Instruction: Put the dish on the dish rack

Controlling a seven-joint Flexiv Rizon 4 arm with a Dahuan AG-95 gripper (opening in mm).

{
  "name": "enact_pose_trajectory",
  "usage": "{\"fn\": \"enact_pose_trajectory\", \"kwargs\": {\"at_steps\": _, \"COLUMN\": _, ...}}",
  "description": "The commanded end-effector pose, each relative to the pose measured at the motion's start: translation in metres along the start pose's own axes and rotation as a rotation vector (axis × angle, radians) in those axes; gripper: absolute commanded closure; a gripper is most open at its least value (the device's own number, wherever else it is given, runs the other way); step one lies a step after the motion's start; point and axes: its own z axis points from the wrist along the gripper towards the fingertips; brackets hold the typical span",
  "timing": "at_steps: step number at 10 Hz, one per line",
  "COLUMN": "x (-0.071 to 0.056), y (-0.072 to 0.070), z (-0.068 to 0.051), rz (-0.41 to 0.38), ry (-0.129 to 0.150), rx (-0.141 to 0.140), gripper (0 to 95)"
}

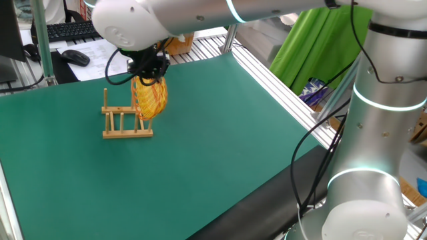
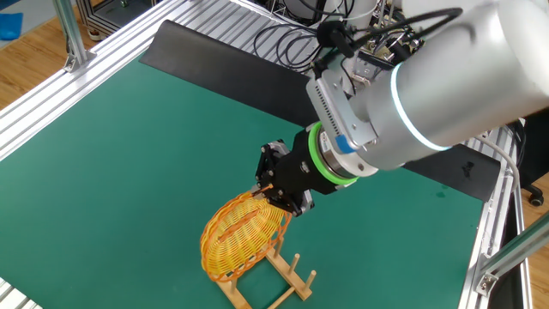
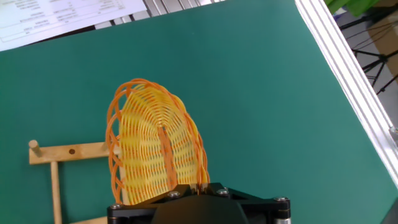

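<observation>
The dish (image 1: 149, 97) is a yellow-orange woven plate held on edge. My gripper (image 1: 149, 71) is shut on its upper rim. The dish's lower edge sits at the right end of the dish rack (image 1: 123, 122), a small light-wood rack with upright pegs; whether it rests between the pegs I cannot tell. In the other fixed view the gripper (image 2: 276, 196) grips the dish (image 2: 243, 232) over the rack (image 2: 287, 281). In the hand view the dish (image 3: 155, 144) hangs from the gripper (image 3: 200, 185), with a rack rail (image 3: 65, 152) at the left.
The green mat (image 1: 220, 133) covers the table. An aluminium frame rail (image 1: 280, 87) runs along the right edge. A keyboard (image 1: 70, 29) and a mouse (image 1: 75, 57) lie beyond the far edge. Papers (image 3: 56, 15) lie at the top of the hand view.
</observation>
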Motion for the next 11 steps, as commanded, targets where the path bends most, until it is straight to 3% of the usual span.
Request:
{"fn": "enact_pose_trajectory", "kwargs": {"at_steps": 1, "x": 0.002, "y": 0.001, "z": -0.002, "rz": 0.001, "ry": -0.008, "rx": -0.017, "gripper": 95.0}}
{"fn": "enact_pose_trajectory", "kwargs": {"at_steps": 5, "x": 0.010, "y": 0.005, "z": -0.011, "rz": 0.014, "ry": 0.002, "rx": -0.016, "gripper": 95.0}}
{"fn": "enact_pose_trajectory", "kwargs": {"at_steps": 7, "x": 0.011, "y": 0.007, "z": -0.009, "rz": 0.015, "ry": 0.013, "rx": -0.008, "gripper": 95.0}}
{"fn": "enact_pose_trajectory", "kwargs": {"at_steps": 11, "x": 0.012, "y": 0.012, "z": -0.003, "rz": 0.000, "ry": 0.008, "rx": 0.038, "gripper": 95.0}}
